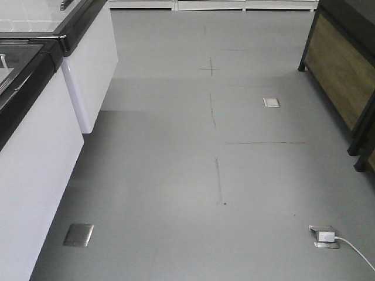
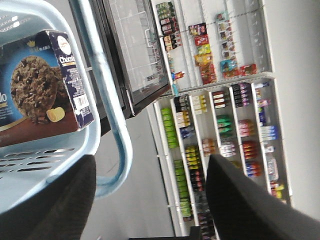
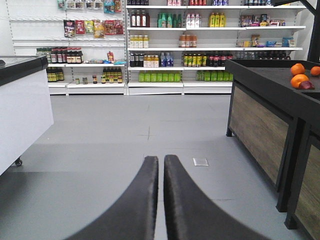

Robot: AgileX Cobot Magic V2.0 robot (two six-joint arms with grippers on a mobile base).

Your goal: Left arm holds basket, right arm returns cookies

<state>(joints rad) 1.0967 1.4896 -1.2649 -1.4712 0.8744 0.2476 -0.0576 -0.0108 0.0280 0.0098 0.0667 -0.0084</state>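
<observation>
The left gripper (image 2: pixel 150 165) is spread wide, its two dark fingers (image 2: pixel 50 200) far apart. A thin light blue handle (image 2: pixel 107 100) of the basket (image 2: pixel 45 165) loops down through the gap, close to one finger. Whether it touches that finger cannot be told from this angle.

Just beyond the handle, the cookies (image 2: pixel 40 90) lie inside the basket against its slotted wall. The carton is dark navy, with a brown chocolate cookie pictured on its broad face and a white barcode on the narrow end panel. In the left wrist view its long axis runs roughly sideways, the barcode end toward the handle and the other end cut off by the frame.

The right gripper (image 3: pixel 161 162) is clenched on nothing, its flat fingers pressed together with only a slit between them. It points down an aisle of grey floor (image 1: pixel 176 175).

A white freezer cabinet (image 3: pixel 22 110) edges the aisle on one side and a dark wood-panelled stand (image 3: pixel 260 120) bearing oranges (image 3: pixel 299 75) on the other. Stocked shelves (image 3: pixel 175 45) close the far end.
</observation>
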